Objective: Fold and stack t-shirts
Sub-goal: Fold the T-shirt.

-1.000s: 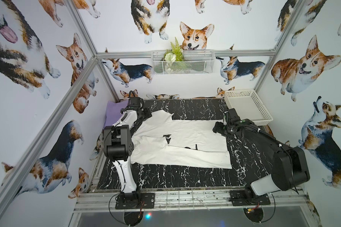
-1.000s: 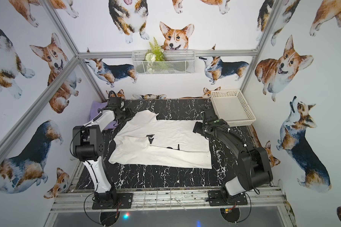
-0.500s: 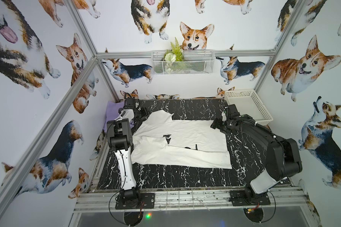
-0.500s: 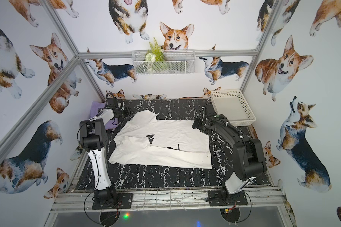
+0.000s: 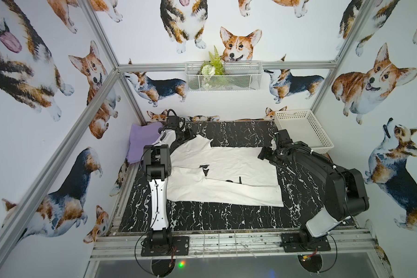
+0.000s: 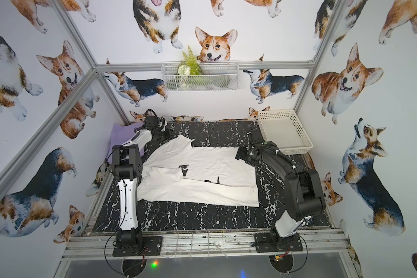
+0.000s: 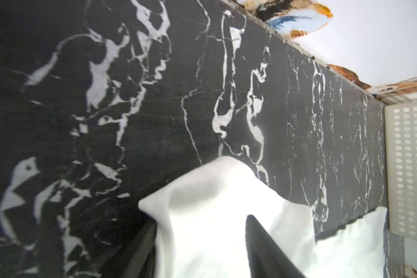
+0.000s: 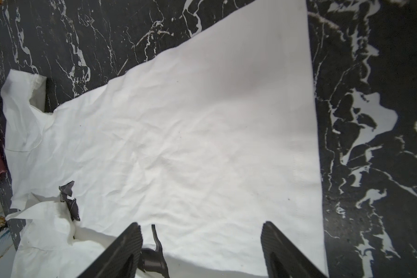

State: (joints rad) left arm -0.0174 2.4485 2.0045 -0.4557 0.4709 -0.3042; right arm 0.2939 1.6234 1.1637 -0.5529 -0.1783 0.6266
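A white t-shirt (image 5: 238, 163) (image 6: 214, 163) lies spread on the black marble table, its near side folded over so bits of black print (image 5: 205, 168) show. My left gripper (image 5: 190, 136) (image 6: 172, 134) sits at its far-left sleeve. In the left wrist view the sleeve cloth (image 7: 214, 216) bulges up between the gripper's (image 7: 200, 220) fingers, which stand apart on either side of it. My right gripper (image 5: 263, 154) (image 6: 240, 152) hovers over the shirt's right end. It (image 8: 200, 226) is open above the white cloth (image 8: 190, 120). A lavender t-shirt (image 5: 141, 142) (image 6: 121, 134) lies in the far-left corner.
A white perforated basket (image 5: 323, 134) (image 6: 303, 134) (image 7: 409, 168) stands at the far-right corner of the table. A wire basket with a plant (image 5: 222, 77) hangs on the back wall. Metal frame posts and walls close in on the sides.
The left gripper has moved right onto the sleeve and its fingers have drawn closer together. The right arm has shifted slightly, its gripper still open over the shirt's right end.
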